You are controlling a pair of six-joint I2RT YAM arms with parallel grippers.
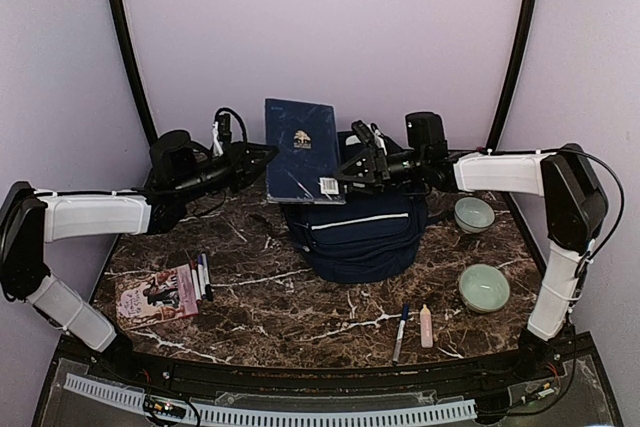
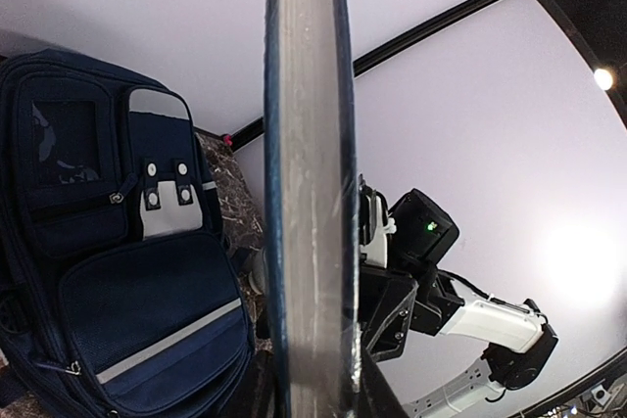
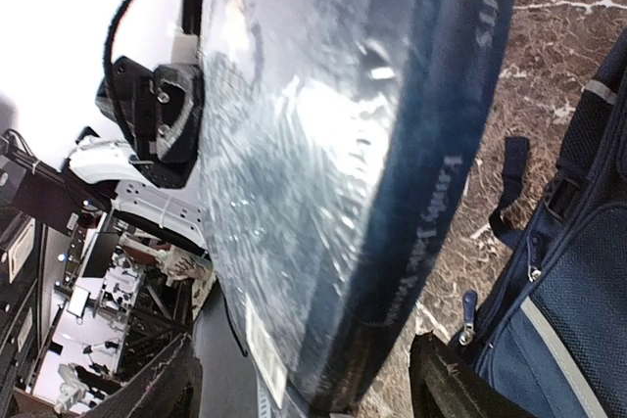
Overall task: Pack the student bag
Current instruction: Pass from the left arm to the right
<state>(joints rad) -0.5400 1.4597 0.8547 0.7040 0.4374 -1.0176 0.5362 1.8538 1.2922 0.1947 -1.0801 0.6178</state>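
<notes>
The navy student bag (image 1: 360, 232) lies on the marble table, front pockets up; it also shows as the student bag (image 2: 108, 271) and the student bag (image 3: 568, 310) in the wrist views. A dark blue hardcover book (image 1: 303, 150) stands upright in the air above the bag's far end. My left gripper (image 1: 268, 159) is shut on its left edge, and the left wrist view shows the book (image 2: 309, 193) edge-on, running into my left gripper (image 2: 313, 400). My right gripper (image 1: 345, 173) straddles the book's right side. There the book (image 3: 333, 163) sits loose in my right gripper (image 3: 304, 384), the fingers wide apart with gaps showing.
Two pale green bowls (image 1: 474, 214) (image 1: 484, 288) sit right of the bag. A marker (image 1: 401, 332) and a small pinkish tube (image 1: 426, 326) lie near the front edge. At front left lie a picture-cover book (image 1: 157, 295) and some pens (image 1: 203, 275).
</notes>
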